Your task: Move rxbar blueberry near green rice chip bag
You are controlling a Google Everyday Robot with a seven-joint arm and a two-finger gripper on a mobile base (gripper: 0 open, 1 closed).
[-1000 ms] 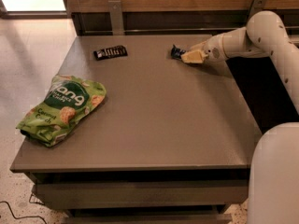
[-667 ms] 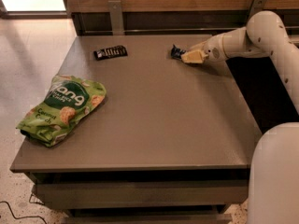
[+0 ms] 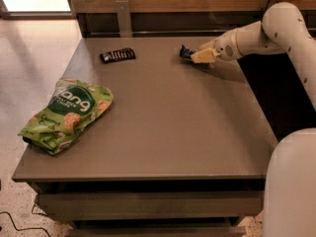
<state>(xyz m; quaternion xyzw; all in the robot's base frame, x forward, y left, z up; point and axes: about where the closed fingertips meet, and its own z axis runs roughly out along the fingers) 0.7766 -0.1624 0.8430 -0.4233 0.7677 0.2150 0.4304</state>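
Note:
The rxbar blueberry (image 3: 185,52), a small dark navy bar, lies at the far right of the grey table (image 3: 163,132), mostly hidden by my fingers. My gripper (image 3: 196,57) reaches in from the right, low on the table, and is shut on the bar's right end; its left end sticks out. The green rice chip bag (image 3: 66,113), large and crinkled, lies at the table's left front edge, far from the bar and the gripper.
A bar in a black wrapper (image 3: 117,55) lies at the back left of the table. A wooden wall with a metal bracket (image 3: 123,16) runs behind the table. My white arm (image 3: 276,31) spans the right side, and my base (image 3: 291,186) stands at the front right.

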